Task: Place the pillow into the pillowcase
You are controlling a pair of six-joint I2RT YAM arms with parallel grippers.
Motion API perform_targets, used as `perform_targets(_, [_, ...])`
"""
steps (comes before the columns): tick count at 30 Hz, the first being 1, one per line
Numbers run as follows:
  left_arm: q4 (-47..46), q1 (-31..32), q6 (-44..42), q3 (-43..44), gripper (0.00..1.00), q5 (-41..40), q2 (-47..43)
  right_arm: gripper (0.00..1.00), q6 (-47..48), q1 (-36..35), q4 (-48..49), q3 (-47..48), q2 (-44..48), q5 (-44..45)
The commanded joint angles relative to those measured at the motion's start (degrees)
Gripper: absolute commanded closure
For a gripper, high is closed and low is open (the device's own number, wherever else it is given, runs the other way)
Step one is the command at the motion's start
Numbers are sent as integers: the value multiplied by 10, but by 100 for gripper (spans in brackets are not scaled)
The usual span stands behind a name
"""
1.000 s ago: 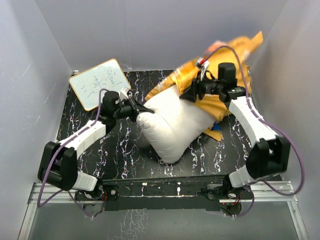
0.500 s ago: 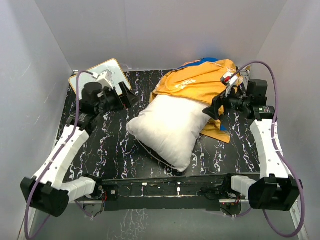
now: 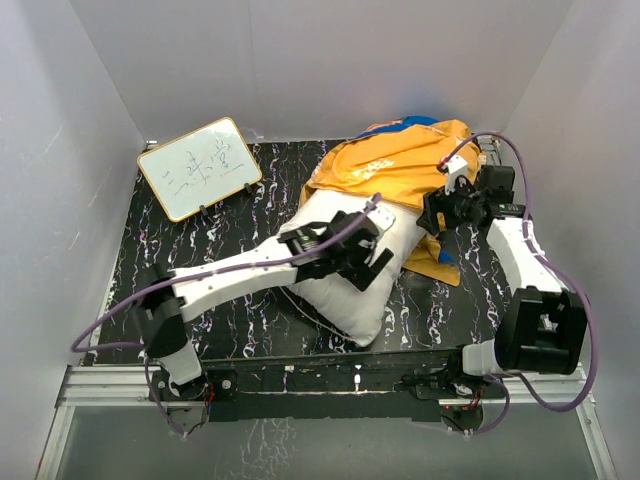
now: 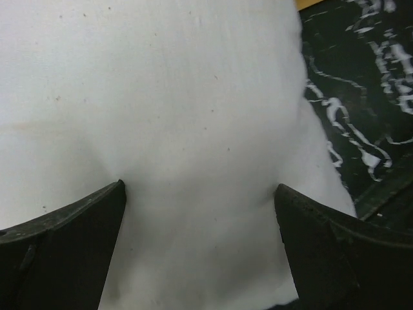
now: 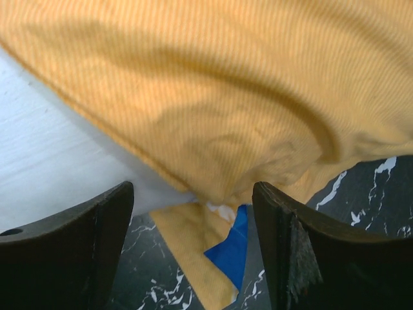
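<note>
Between pale walls (image 3: 300, 60), on the black marbled counter (image 3: 235, 235), the left hand (image 4: 199, 187) is spread wide. Its tips are just above the white pillow (image 3: 340, 300), which fills the space between them. The right hand (image 5: 192, 190), also spread, hovers at the orange hem of the pillowcase (image 3: 390, 165), where the cloth overlaps the pillow's far end. Whether that end is inside the case or merely under it cannot be told, and its blue face shows only in slivers.

White-shelled arms (image 3: 232, 277), black joints, purple cables (image 3: 100, 322) — matte black fingers (image 4: 64, 245)
</note>
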State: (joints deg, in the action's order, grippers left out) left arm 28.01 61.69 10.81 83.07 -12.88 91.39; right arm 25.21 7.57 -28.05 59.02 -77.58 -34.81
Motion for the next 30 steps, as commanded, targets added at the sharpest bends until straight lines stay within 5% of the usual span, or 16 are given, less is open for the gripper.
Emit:
perform_targets(1, [72,12,-31,77,3,-176,80,24,-20,-15,83,50,-38,9])
perform_targets(4, [79,11,-27,105,3,-199,124,28,-26,-33,91,58,-66,8])
perform_targets(6, [80,11,-24,104,10,-206,140,40,-26,-41,87,69,-84,7])
perform_targets(8, [76,9,-15,88,33,-202,141,76,-25,-41,68,94,-95,-9])
perform_targets(9, [69,5,-12,79,53,-192,138,89,-24,-42,49,117,-97,-24])
perform_targets(11, [51,-8,-1,62,96,-154,122,92,-14,-42,12,170,-90,-99])
perform_targets(12, [41,-21,5,57,100,-122,113,92,-11,-42,-8,202,-83,-151])
perform_targets(17, [-52,-127,113,52,100,74,54,92,-105,-69,-6,359,-68,-410])
perform_targets(20, [-129,-175,182,49,100,145,29,92,-191,-128,68,331,-46,-475])
perform_targets(22, [-158,-193,216,50,100,167,18,92,-182,-147,59,265,-28,-455])
perform_targets(25, [-205,-209,269,25,100,188,-1,92,-66,-150,-57,204,-41,-302])
perform_targets(30, [-311,-241,352,-100,100,237,-36,89,98,-150,-305,240,-148,-165])
